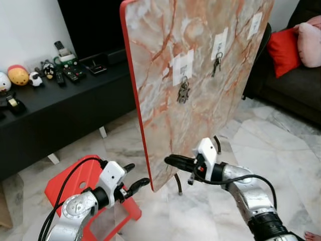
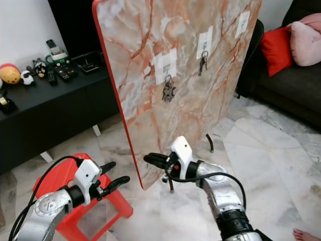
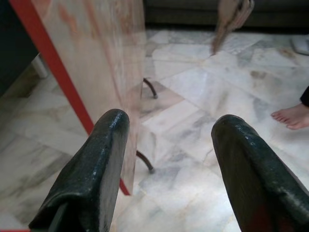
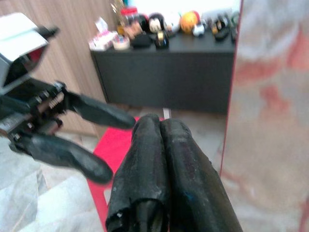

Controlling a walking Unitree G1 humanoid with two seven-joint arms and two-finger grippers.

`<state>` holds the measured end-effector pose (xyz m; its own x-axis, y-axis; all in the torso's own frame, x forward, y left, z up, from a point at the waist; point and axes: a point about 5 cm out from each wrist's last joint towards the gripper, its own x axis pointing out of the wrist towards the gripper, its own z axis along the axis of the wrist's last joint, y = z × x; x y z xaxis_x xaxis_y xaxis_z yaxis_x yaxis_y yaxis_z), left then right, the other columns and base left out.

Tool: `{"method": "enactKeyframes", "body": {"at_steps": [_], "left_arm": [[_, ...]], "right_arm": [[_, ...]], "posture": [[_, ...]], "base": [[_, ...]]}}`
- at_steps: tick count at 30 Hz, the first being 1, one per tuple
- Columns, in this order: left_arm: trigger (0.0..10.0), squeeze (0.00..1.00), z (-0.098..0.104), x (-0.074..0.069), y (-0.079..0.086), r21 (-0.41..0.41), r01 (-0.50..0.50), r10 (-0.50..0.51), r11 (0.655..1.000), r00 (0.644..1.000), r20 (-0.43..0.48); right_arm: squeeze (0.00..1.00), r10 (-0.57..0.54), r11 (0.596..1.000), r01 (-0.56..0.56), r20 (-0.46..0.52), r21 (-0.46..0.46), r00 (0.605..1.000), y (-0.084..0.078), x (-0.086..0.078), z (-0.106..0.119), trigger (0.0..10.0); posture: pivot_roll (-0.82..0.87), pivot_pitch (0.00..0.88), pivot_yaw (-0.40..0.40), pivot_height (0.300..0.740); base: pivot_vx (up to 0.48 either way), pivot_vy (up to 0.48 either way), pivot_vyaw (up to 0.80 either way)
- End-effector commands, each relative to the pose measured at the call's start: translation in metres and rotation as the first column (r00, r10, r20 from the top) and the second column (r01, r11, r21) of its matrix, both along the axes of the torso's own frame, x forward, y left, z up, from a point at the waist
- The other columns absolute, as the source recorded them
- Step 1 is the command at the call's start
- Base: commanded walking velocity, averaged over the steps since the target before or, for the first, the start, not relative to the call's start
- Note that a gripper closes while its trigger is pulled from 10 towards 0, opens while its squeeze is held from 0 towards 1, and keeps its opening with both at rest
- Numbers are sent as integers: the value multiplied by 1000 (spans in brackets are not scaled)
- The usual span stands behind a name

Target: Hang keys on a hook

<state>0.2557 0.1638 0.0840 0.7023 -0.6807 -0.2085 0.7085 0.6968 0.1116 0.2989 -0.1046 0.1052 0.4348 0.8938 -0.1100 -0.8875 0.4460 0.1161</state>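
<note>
Two bunches of keys are hanging on hooks on the marble board [image 1: 200, 75]: keys [image 1: 183, 92] on the lower hook, second keys [image 1: 216, 63] higher and to the right. Left tool [image 1: 134, 178] is hovering low by the board's red edge, fingers [image 3: 91, 169] spread wide, holding nothing, above the red stool [image 1: 70, 186]. Right tool [image 1: 170, 160] is pointing leftward at the board's bottom corner, fingers [image 4: 159, 174] pressed together, empty. Black cabinet [image 1: 65, 110] with toys is standing behind. A bare foot [image 3: 289, 116] is showing on the floor.
</note>
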Motion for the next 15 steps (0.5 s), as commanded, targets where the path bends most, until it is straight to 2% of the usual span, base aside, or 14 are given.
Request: {"method": "enactKeyframes", "body": {"at_steps": [1,6,11,15], "left_arm": [[10000,0,8,2,-4,-4,43,-43,999,999,-4],[10000,0,14,3,-18,-31,101,-102,994,994,-35],[10000,0,16,2,-24,-38,145,-147,989,987,-68],[10000,0,16,4,-24,-34,142,-144,989,987,-70]], "right_arm": [[0,17,1000,-17,8,9,1000,3,-2,6,10000],[0,44,999,-44,-12,20,999,6,-6,8,10000],[0,63,998,-63,-18,27,998,8,-8,12,10000],[0,66,998,-66,-17,11,998,7,-9,11,10000]], "posture": [[20,0,-7,740],[14,0,-3,740],[11,0,2,740],[13,0,5,740]], "base": [[0,0,0],[0,0,0],[0,0,0],[0,0,0]]}}
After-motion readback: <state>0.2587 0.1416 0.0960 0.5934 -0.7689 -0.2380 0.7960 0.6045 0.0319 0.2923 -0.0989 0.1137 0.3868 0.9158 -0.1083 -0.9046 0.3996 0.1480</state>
